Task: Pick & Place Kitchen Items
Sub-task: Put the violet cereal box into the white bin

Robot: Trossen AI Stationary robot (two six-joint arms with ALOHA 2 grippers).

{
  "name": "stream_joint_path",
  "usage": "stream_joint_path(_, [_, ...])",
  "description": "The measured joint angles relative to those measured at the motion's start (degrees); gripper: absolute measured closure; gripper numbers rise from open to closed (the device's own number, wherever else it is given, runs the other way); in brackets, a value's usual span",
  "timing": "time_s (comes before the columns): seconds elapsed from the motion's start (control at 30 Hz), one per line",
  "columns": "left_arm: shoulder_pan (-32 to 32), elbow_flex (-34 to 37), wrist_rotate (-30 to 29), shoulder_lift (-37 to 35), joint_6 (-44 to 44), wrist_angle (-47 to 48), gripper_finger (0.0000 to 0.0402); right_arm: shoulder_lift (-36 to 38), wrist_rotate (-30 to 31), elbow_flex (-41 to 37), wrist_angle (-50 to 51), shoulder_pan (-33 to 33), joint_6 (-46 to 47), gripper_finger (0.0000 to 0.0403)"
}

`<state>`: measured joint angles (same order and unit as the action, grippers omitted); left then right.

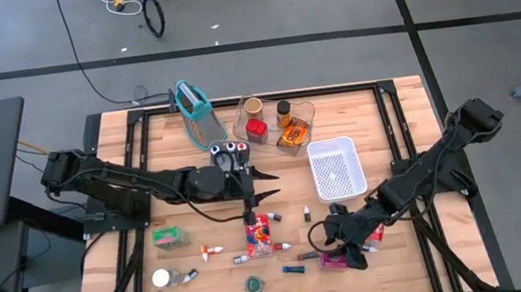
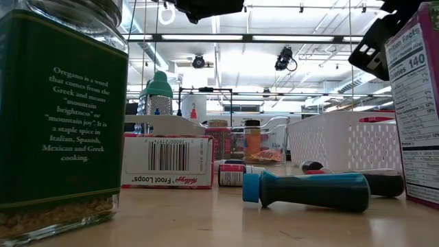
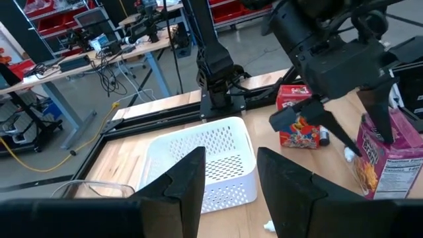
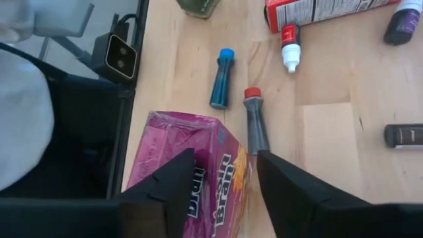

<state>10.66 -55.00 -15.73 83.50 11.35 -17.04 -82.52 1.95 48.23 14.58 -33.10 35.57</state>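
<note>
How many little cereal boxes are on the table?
4: a green cardboard box front-left, a red cardboard Froot Loops box in the middle, a pink Raisin Bran box at the right gripper, and a red box partly hidden under the right arm. Others may be hidden.

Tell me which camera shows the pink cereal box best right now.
The right wrist view: the pink cereal box fills the space between the claw's fingers. The high view shows it small under the right claw, the left wrist view its side, the low view only its nutrition panel.

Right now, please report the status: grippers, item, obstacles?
Right gripper open, straddling the pink box, not closed yet. Left gripper open, mid-table, empty. Red-capped tube lies close beside the box.
</note>
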Motion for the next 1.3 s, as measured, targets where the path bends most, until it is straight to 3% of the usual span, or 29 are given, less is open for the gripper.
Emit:
stream_joint_path(0.37, [0.0,0.0,-0.1,0.0,1.73,-0.01,0.0256,-0.07,-3.4,0.0,0.14,0.0,-2.15,0.0392])
stream_joint_path(0.5, [0.0,0.0,-0.1,0.0,2.6,-0.02,0.0258,1.64,-5.49,0.31,1.8,0.58,-3.2,0.0388])
stream_joint_path(0.63, [0.0,0.0,-0.1,0.0,2.79,-0.14,0.0258,5.27,-5.33,5.37,9.0,1.89,-6.67,0.0397])
stream_joint_path(0.8, [0.0,0.0,-0.1,0.0,4.1,-0.52,0.026,9.22,-0.32,11.98,21.38,4.15,-12.59,0.0396])
stream_joint_path(1.03, [0.0,0.0,-0.08,0.0,8.39,-0.54,0.0262,15.32,3.84,17.42,34.18,11.69,-22.05,0.0399])
stream_joint_path(1.3, [0.0,0.0,-0.06,0.0,16.48,-0.45,0.0258,19.81,4.7,16.96,43.8,24.5,-29.41,0.04])
